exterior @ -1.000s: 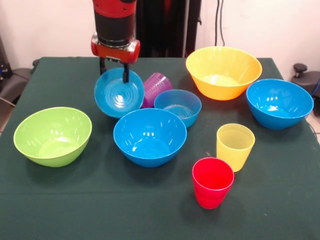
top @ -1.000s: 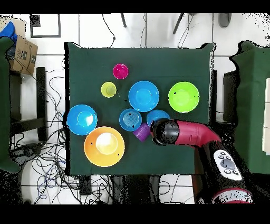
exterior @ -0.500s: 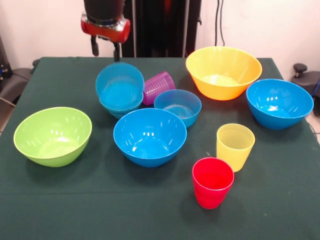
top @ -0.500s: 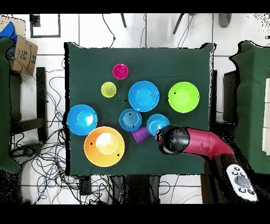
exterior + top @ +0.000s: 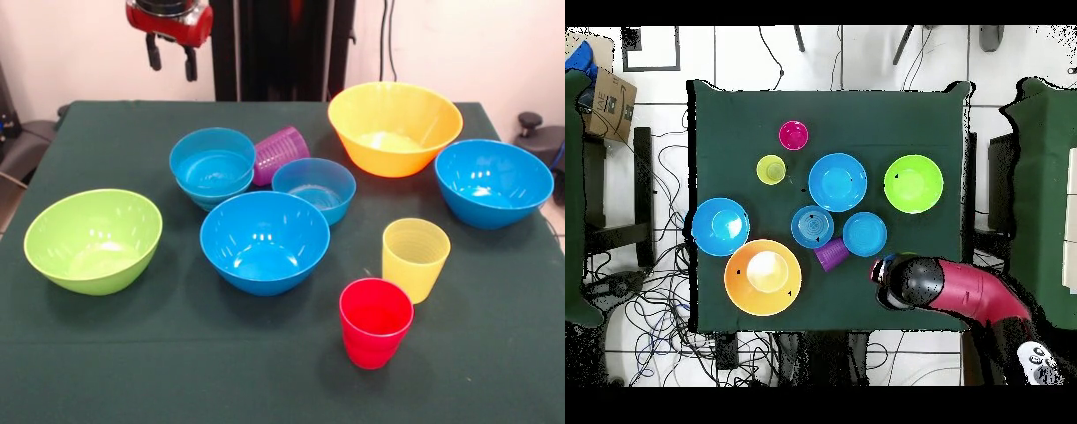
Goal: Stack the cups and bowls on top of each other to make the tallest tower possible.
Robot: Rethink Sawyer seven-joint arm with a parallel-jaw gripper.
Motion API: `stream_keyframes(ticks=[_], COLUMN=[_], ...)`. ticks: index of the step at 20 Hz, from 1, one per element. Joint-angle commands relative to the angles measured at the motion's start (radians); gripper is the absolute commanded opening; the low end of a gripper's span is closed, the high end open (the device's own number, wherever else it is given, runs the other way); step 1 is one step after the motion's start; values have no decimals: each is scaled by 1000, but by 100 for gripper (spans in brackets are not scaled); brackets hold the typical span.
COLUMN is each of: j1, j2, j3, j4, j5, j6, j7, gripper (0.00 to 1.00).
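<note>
Two small blue bowls (image 5: 212, 165), nested as tower base; gripper (image 5: 169, 55) raised clear, fingers apart, nothing held.

The gripper (image 5: 172, 56) is hanging high at the far side of the bench, its two dark fingers (image 5: 154, 53) pointing down, parted and holding nothing, while the red arm (image 5: 980, 295) is reaching in from the base side.

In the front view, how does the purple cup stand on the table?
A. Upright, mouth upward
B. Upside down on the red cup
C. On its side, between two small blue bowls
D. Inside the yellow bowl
C: the purple cup lies tipped on its side, between the nested small blue bowls and another small blue bowl.
</note>
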Motion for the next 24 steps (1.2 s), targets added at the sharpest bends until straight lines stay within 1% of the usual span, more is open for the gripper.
stream_keyframes(ticks=[1, 12, 14, 16, 19, 23, 24], j1=[5, 12, 15, 12, 9, 21, 16], j2=[5, 5, 14, 34, 77, 82, 83], j3=[104, 107, 111, 122, 138, 149, 156], j4=[84, 86, 85, 97, 114, 99, 102], j5=[-16, -14, -12, 7, 45, 89, 100], j6=[32, 21, 4, -63, -234, -302, -346], j7=[-88, -66, -52, -10, 89, 136, 148], gripper=[100, 100, 100, 100, 100, 100, 100])
